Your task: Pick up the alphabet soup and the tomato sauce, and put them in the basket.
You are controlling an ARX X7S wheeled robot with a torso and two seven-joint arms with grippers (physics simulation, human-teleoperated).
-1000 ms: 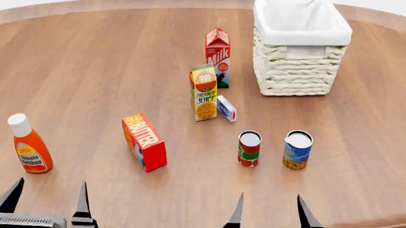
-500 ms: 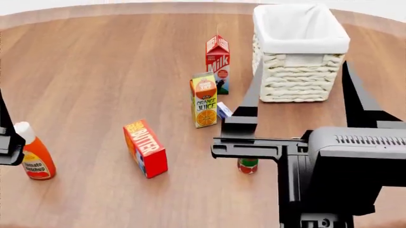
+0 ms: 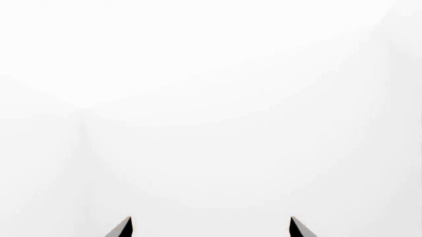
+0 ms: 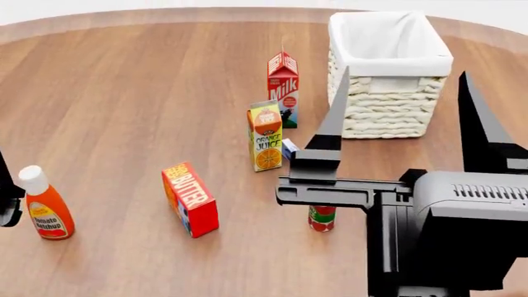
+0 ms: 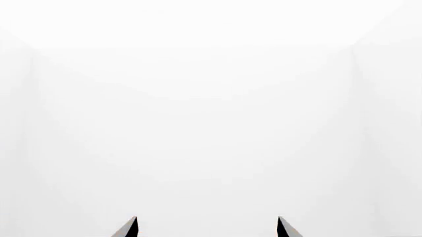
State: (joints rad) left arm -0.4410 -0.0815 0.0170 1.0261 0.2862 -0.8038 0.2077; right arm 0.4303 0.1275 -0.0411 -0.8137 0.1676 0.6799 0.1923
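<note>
In the head view my right gripper (image 4: 405, 70) is raised close to the camera, fingers pointing up and wide apart, empty. Its black body hides the alphabet soup. Only the lower part of the red and green tomato sauce can (image 4: 322, 218) shows under the gripper's bar. The cream wicker basket (image 4: 390, 65) stands at the far right, partly behind the fingers. A dark piece of my left gripper (image 4: 7, 197) shows at the left edge. The left wrist view shows my left gripper (image 3: 211, 227) open against plain white. The right wrist view shows my right gripper (image 5: 207, 227) the same.
On the wooden table stand a ketchup bottle (image 4: 46, 210) at the near left, a red butter box (image 4: 190, 199), an orange juice carton (image 4: 266, 136), a milk carton (image 4: 283, 80) and a small blue-white box (image 4: 289, 148) behind the juice.
Both arms have risen from the bottom edge of the head view. The right gripper now stands high before the camera and hides the blue can. The objects have not moved.
</note>
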